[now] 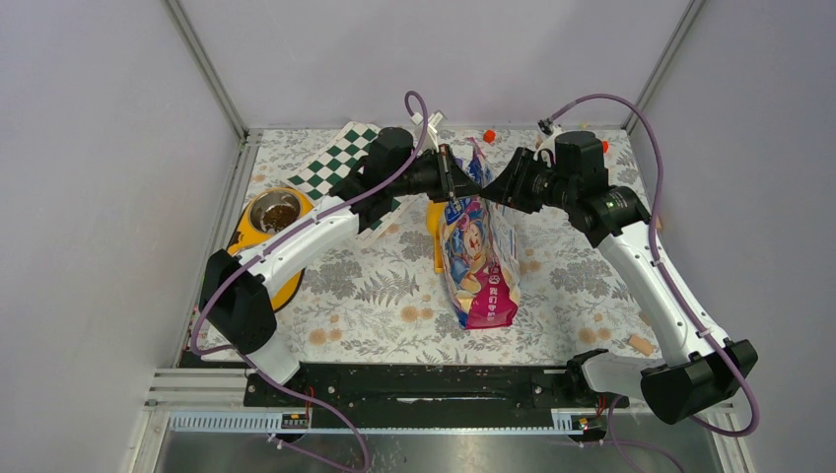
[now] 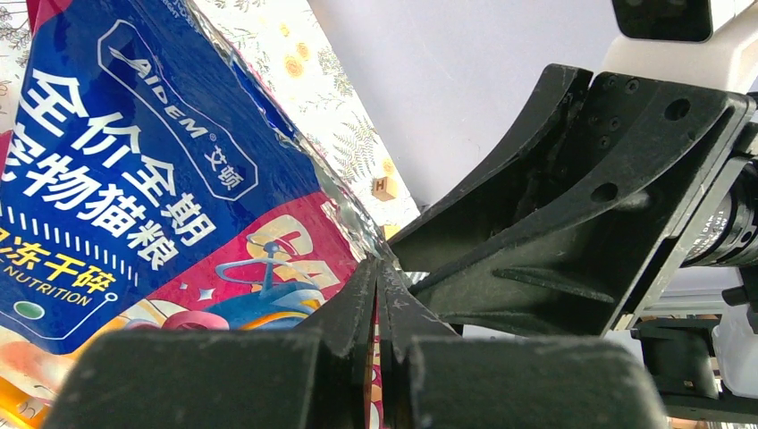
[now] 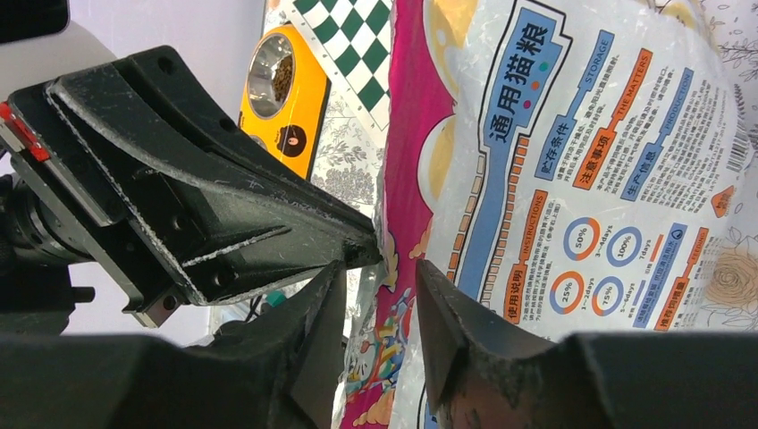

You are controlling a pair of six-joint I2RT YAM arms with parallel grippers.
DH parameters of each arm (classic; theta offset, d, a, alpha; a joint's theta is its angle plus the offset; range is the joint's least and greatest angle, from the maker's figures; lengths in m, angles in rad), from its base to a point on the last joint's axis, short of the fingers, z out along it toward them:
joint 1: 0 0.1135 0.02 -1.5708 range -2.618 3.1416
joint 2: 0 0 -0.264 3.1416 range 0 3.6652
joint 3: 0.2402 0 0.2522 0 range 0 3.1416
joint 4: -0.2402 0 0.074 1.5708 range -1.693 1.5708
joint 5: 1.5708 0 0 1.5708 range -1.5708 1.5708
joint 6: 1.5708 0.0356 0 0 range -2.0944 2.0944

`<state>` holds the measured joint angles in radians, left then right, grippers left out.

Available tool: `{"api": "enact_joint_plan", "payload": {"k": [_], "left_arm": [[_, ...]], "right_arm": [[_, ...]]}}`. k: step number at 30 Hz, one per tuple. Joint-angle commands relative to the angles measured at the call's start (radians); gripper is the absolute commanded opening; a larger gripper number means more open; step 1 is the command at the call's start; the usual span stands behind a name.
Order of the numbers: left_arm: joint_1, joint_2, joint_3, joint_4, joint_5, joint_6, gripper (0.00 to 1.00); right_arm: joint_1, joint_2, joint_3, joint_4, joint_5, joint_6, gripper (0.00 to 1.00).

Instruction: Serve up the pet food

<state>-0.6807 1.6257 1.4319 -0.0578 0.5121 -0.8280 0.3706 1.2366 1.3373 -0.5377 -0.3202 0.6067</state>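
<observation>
My left gripper point(image 2: 377, 268) is pressed together on the crimped top edge of the pet food bag point(image 2: 134, 179); in its wrist view the foil rim runs straight into the seam between the two fingers. My right gripper point(image 3: 380, 268) faces it from the other side with its jaws apart. The same top edge of the bag sits in the gap between them, and I see daylight on both sides of the foil. The two grippers meet nearly tip to tip over the bag's mouth.

From above, the bag point(image 1: 480, 266) is in the middle of the table point(image 1: 375, 286). Its top is lifted toward the far edge and its pink bottom points to the near edge. The blue-and-pink front faces my left arm, and the white printed back faces my right.

At the table's left edge is the yellow feeder point(image 1: 286, 288), partly under my left arm. Its steel bowl holds brown kibble point(image 1: 279, 214). A green-and-white checkered mat point(image 1: 335, 163) lies beyond it, near the far left corner.
</observation>
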Motion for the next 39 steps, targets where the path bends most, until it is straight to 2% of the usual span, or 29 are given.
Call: {"api": "enact_joint_plan", "payload": {"k": [1,6,9,14,22,26,31,34,39], "left_arm": [[-0.005,-0.019,0.031,-0.004,-0.001,0.019,0.0],[-0.005,-0.025,0.023,-0.003,-0.004,0.023,0.0],[-0.004,-0.04,0.013,-0.005,-0.018,0.039,0.0],[-0.005,-0.086,-0.023,-0.005,-0.095,0.079,0.0],[-0.004,-0.106,-0.037,-0.027,-0.122,0.102,0.0],[-0.003,-0.115,-0.036,-0.038,-0.142,0.113,0.0],[-0.002,-0.103,-0.016,-0.026,-0.099,0.094,0.01],[-0.001,-0.085,-0.01,0.008,-0.038,0.058,0.21],[-0.001,-0.047,-0.008,0.053,0.015,0.006,0.38]], "right_arm": [[0.001,-0.015,0.042,-0.024,-0.044,-0.025,0.39],[0.002,-0.006,0.051,-0.079,-0.041,-0.048,0.24],[0.002,-0.008,0.057,-0.1,-0.01,-0.05,0.0],[0.002,-0.034,0.052,-0.091,0.062,-0.027,0.0],[0.001,-0.061,0.039,-0.053,0.108,0.006,0.0],[0.002,-0.061,0.046,-0.051,0.109,0.006,0.0],[0.002,-0.042,0.033,-0.012,0.03,0.015,0.0],[0.002,-0.038,0.009,0.027,-0.004,0.042,0.0],[0.002,-0.032,-0.002,0.04,-0.014,0.052,0.0]]}}
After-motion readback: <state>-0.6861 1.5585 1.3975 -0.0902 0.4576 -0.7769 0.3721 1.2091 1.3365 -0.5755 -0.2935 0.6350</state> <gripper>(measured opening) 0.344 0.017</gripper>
